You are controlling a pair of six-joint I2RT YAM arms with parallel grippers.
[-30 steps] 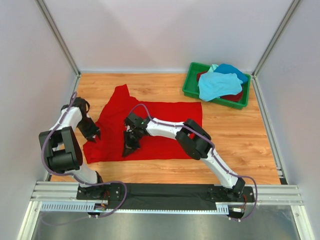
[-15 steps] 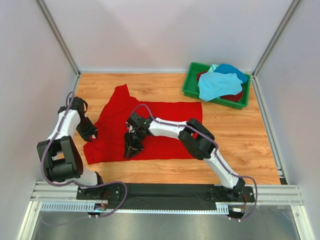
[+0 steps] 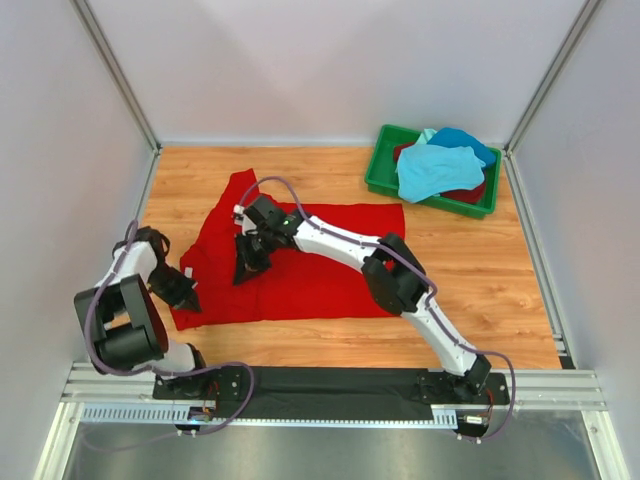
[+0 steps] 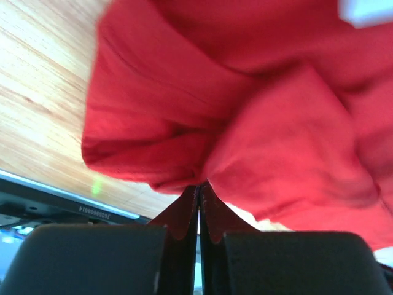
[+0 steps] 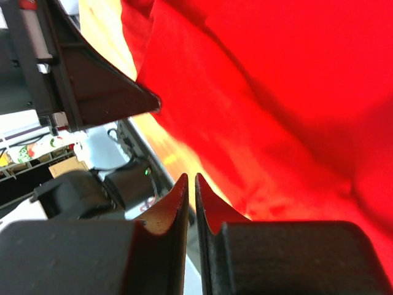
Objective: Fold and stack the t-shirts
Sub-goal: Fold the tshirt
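Step in hand: first fold of the bright red t-shirt (image 3: 320,260), which lies spread on the table (image 3: 470,270) left of centre, one sleeve pointing to the far side. L gripper (image 3: 190,297) is at the shirt's near-left corner; wrist view shows its jaws shut w/ red cloth bunched right at the tips, so it reads as a pinch on that corner. R gripper (image 3: 243,272) sits over the shirt's left part, jaws all but closed w/ a thin slit between – can't tell if cloth is in it. Other shirts (image 3: 435,168) are heaped in the green bin (image 3: 380,172), well apart. Next, prob: open the L gripper to let go of the corner and move the R gripper to the shirt's far-right corner – the cloth should stay lying flat where it is.
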